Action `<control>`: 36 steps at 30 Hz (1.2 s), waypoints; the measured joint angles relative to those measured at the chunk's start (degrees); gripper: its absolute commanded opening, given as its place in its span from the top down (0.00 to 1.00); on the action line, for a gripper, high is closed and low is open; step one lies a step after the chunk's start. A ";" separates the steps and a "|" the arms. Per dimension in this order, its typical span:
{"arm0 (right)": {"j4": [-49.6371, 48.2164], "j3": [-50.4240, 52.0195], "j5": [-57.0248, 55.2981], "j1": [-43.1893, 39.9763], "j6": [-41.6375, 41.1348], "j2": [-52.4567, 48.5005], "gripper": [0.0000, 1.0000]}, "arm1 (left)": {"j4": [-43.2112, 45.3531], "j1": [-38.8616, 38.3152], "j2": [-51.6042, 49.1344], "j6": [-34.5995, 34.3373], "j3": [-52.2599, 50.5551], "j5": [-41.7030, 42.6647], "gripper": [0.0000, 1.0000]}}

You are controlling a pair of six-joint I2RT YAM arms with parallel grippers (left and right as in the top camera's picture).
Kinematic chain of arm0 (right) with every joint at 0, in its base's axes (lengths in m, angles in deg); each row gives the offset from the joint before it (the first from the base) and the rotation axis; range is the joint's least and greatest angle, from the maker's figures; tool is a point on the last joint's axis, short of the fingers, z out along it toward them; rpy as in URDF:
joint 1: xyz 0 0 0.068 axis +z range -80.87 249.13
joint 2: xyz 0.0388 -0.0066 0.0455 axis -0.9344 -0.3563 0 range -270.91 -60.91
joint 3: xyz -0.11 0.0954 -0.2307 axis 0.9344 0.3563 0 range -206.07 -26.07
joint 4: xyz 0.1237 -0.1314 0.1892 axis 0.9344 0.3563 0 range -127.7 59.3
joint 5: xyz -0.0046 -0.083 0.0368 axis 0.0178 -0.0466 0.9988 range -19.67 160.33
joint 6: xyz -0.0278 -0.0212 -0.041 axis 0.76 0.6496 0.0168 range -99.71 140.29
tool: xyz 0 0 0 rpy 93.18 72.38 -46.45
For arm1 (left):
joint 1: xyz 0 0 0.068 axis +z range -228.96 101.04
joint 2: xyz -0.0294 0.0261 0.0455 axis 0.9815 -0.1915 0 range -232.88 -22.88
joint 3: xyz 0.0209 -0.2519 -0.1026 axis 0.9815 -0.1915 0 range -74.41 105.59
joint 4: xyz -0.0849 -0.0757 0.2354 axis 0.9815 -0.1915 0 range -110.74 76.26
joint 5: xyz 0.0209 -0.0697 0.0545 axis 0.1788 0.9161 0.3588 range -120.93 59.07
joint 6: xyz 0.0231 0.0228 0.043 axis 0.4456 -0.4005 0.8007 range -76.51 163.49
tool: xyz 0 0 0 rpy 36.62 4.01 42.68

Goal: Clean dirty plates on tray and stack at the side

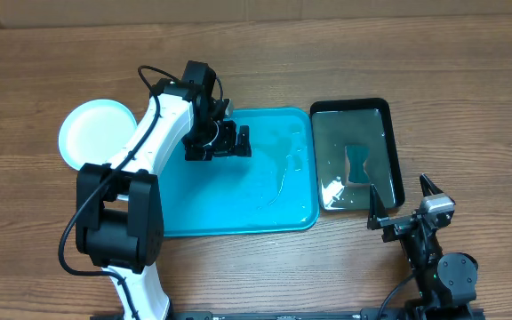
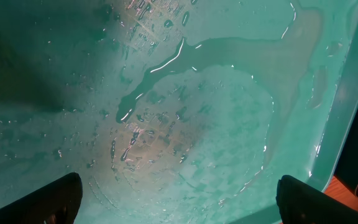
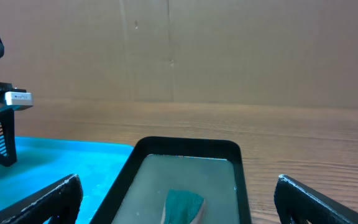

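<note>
Left arm point(image 1: 154, 124) across half-hidden plate point(image 1: 89, 133)

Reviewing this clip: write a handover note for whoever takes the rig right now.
Left gripper: open, empty, over the wet tray.
Right gripper: open, empty, near the black basin.
Done: no plates on the tray. A pale plate sits on the table left of it, partly behind the left arm; I cannot tell whether others lie beneath.
Left: probably confirm the stack and pull the left arm back.

Wood-grain table point(image 1: 469, 71); plain brown cardboard wall point(image 3: 229, 50) behind; even light.
</note>
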 measured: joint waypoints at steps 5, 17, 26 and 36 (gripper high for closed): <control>0.00 0.00 0.00 0.02 -0.02 -0.02 0.00 | 0.00 0.00 0.00 0.00 0.00 0.00 0.00; 0.00 0.00 0.00 0.00 -0.24 -0.02 0.00 | 0.00 0.00 0.00 0.00 0.00 0.00 0.00; 0.00 0.00 0.00 0.02 -0.37 0.00 0.00 | 0.00 0.00 0.00 0.00 0.00 0.00 0.00; 0.00 0.00 0.02 0.02 -0.39 -0.02 0.00 | 0.04 -1.64 0.07 0.00 0.00 -2.25 0.00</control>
